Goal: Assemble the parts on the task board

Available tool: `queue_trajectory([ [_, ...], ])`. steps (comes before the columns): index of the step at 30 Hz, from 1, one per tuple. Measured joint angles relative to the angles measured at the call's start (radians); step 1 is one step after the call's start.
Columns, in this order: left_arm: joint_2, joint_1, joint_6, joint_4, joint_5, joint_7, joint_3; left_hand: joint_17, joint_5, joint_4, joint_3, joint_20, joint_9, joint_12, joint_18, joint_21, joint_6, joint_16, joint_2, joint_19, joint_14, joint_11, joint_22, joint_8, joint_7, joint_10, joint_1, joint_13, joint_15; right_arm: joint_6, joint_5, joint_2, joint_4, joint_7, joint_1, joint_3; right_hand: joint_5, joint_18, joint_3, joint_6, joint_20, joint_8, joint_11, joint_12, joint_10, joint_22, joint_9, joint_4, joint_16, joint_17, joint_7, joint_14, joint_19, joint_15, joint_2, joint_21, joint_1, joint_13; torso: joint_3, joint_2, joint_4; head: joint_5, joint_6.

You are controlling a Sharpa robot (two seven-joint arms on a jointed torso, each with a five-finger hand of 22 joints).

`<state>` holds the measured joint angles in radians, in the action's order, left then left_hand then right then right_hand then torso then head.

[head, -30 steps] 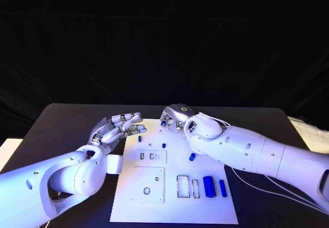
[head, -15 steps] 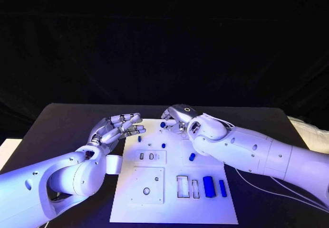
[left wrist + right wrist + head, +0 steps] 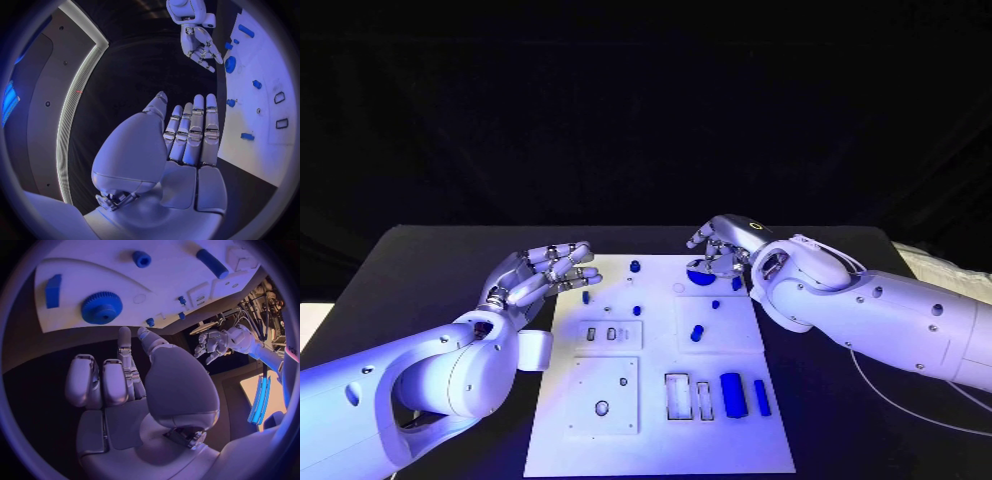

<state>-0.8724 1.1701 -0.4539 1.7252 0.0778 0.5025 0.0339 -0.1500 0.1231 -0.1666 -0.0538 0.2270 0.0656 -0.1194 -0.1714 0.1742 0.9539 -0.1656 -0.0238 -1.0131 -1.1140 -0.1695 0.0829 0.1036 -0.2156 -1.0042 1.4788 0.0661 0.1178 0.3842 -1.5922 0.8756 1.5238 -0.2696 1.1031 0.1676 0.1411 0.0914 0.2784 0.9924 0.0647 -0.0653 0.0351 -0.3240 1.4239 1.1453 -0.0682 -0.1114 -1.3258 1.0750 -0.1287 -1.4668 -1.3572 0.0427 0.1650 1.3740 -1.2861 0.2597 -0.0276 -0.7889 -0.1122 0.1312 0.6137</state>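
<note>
1. Head view: the left hand (image 3: 542, 272) hangs open and empty beside the task board (image 3: 661, 440). The right hand (image 3: 727, 246) hovers near the blue gear (image 3: 700, 279).
2. Left wrist view: fingers straight — nothing held.
3. Right wrist view: some fingers curled, nothing held. The gear looks small, hard and light — pinch its toothed rim.
</note>
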Motion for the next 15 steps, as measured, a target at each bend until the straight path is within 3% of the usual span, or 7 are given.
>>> queue_trajectory([
  [3,0.000,0.000,0.001,-0.001,0.000,-0.001,0.000,0.000,0.000,0.000,0.000,0.000,0.000,0.000,0.000,0.000,0.000,0.000,0.000,0.000,-0.001,0.000,0.000,0.000,0.000,0.000,0.000,0.000,-0.001,-0.016,0.030,0.018,-0.001,-0.022,-0.002,0.001,0.005,-0.009,-0.078,0.001,0.003,0.000,-0.005,-0.223,-0.014,0.059,0.000,-0.037,-0.042,0.062,0.004,0.002,-0.024,0.002,0.004,0.033,-0.004,0.259,0.0022,0.000,0.0038,0.000,-0.001],
  [7,0.001,0.000,0.002,-0.003,0.001,-0.001,0.000,-0.001,0.000,0.003,-0.003,0.000,0.000,0.000,0.000,0.000,0.000,0.000,0.004,0.000,-0.001,0.000,-0.001,0.000,0.000,0.000,0.004,0.000,-0.001,-0.042,0.055,0.025,-0.011,-0.046,-0.005,0.002,0.024,-0.015,-0.147,0.001,0.006,0.000,0.005,-0.567,-0.028,0.135,0.000,-0.088,-0.094,0.148,0.004,0.002,-0.059,0.002,-0.019,0.071,-0.037,0.643,0.0043,0.000,0.0066,0.000,-0.002],
  [9,0.002,0.000,0.004,-0.005,0.001,-0.002,0.000,-0.001,0.000,0.003,-0.003,0.000,0.000,0.000,0.000,0.000,0.000,0.000,0.004,0.000,-0.001,0.000,-0.001,0.000,0.000,0.000,0.004,0.000,-0.001,-0.053,0.062,0.025,-0.015,-0.055,-0.006,0.002,0.024,-0.017,-0.163,0.001,0.008,0.000,0.005,-0.640,-0.028,0.153,0.000,-0.103,-0.105,0.170,0.004,0.000,-0.061,-0.004,-0.019,0.081,-0.037,0.725,0.0044,0.000,0.0066,0.002,-0.002],
  [10,0.002,0.000,0.004,-0.005,0.001,-0.002,0.000,-0.001,0.000,0.003,-0.003,0.000,0.000,0.000,0.000,0.000,0.000,0.000,0.004,0.000,-0.001,0.000,-0.001,0.000,0.000,0.000,0.004,0.000,-0.001,-0.060,0.067,0.023,-0.017,-0.061,-0.006,0.002,0.026,-0.029,-0.171,0.001,0.011,0.000,0.005,-0.671,-0.028,0.159,0.000,-0.111,-0.110,0.180,0.004,0.000,-0.064,-0.004,-0.014,0.082,-0.041,0.760,0.0044,0.000,0.0066,0.003,-0.002],
  [15,0.005,0.000,0.007,-0.009,0.001,-0.002,0.000,-0.001,0.000,0.003,-0.003,0.000,0.000,0.000,0.000,0.000,0.000,0.000,0.004,0.000,-0.001,0.000,-0.001,0.000,0.000,0.000,0.004,0.000,-0.001,-0.084,0.078,0.016,-0.023,-0.076,-0.008,0.002,0.033,-0.031,-0.190,-0.003,0.015,0.000,0.005,-0.747,-0.028,0.163,0.000,-0.130,-0.125,0.213,0.001,0.000,-0.076,-0.004,-0.022,0.094,-0.054,0.850,0.0037,0.000,0.0056,0.006,-0.001],
])
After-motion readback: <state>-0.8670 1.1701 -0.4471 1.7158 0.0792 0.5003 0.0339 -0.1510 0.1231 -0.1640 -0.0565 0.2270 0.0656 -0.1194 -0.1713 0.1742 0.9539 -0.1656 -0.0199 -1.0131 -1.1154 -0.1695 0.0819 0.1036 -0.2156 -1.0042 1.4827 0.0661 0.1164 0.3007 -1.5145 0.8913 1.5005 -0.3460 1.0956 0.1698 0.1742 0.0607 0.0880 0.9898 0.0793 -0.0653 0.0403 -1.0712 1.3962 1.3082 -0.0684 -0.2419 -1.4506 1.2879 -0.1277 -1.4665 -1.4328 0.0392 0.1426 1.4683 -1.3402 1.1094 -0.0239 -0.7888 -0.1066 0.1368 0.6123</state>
